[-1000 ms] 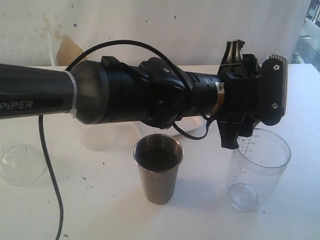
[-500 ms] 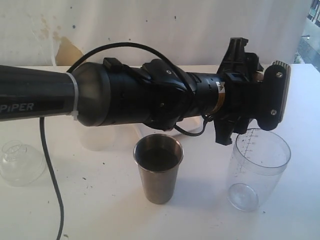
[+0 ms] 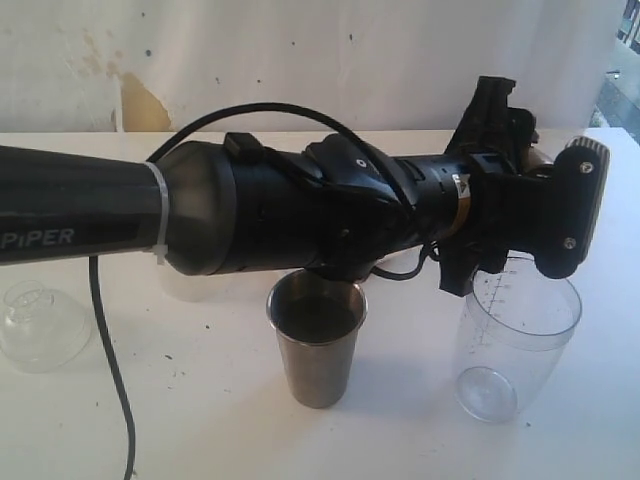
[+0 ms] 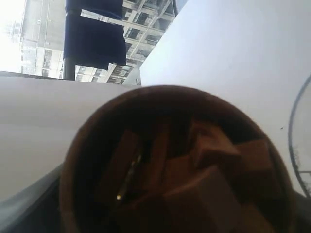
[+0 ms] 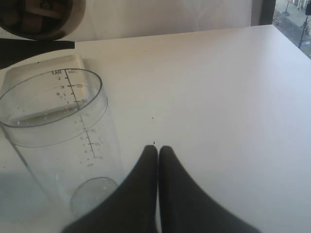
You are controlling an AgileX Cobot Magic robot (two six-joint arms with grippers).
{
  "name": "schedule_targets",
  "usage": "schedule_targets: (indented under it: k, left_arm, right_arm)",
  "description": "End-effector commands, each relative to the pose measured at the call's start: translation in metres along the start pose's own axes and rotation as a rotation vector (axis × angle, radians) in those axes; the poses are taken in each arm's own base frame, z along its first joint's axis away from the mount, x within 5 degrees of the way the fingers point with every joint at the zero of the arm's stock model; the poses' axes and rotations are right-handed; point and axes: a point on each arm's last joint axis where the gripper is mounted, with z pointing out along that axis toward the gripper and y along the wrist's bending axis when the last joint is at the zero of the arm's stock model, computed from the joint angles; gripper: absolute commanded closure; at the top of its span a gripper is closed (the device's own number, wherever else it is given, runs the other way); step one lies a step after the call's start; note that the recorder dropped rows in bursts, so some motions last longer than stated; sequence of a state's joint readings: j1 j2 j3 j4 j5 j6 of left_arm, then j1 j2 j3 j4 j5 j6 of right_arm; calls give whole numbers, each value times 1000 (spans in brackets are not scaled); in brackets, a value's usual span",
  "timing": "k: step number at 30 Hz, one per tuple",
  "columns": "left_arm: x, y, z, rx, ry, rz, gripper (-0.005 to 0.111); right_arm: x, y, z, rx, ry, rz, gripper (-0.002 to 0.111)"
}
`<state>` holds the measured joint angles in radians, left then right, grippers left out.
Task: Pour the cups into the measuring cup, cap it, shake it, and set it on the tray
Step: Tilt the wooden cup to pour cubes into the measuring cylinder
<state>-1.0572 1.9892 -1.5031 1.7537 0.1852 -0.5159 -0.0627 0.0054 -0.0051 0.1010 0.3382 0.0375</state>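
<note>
My left gripper (image 3: pixel 545 200) is shut on the brown wooden cup (image 4: pixel 175 160), which is tipped and full of brown blocks. It hangs just above the rim of the clear measuring cup (image 3: pixel 515 340), whose bottom looks empty. The right wrist view shows the wooden cup (image 5: pixel 39 17) over the measuring cup (image 5: pixel 58 136). The steel tumbler (image 3: pixel 317 340) stands upright left of the measuring cup, dark inside. My right gripper (image 5: pixel 158 148) is shut on nothing, well above the table beside the measuring cup. The tray's rounded corner (image 5: pixel 73 63) shows behind the measuring cup.
A clear domed lid (image 3: pixel 40 325) lies at the table's left side. A frosted tub (image 3: pixel 180 285) stands behind the left arm, mostly hidden. The left arm (image 3: pixel 250 205) crosses the whole scene above the tumbler, with its cable (image 3: pixel 110 370) hanging down.
The left arm has turned its wrist a little, keeping the wooden cup over the measuring cup's mouth. The right gripper and the standing vessels have not moved.
</note>
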Motion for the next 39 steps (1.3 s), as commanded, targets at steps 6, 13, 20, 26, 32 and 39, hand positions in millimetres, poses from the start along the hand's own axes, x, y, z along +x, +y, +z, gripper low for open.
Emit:
schedule_targets:
  k: [6,13,20,26,32,39]
  left_arm:
    - [0,7,-2,-28,19,16,107]
    - [7,-6,-2,0,59,91,107]
    - [13,-18,-3,31,84,107,107]
    - [9,-5,-4,-5,73,85,107]
    - [2,1,-9,-31,74,86,107]
    - [-12,-3,-13,-46,94,198,107]
  right_arm:
    - [1,0,0,-12,-1,-4,108]
    - [1,0,0,-12,-1,-4,108]
    - [1,0,0,-12,-1,-4,108]
    - [1,0,0,-12,-1,-4,108]
    - [1,0,0,-12,-1,-4,108]
    - [1,0,0,-12,-1,-4,108]
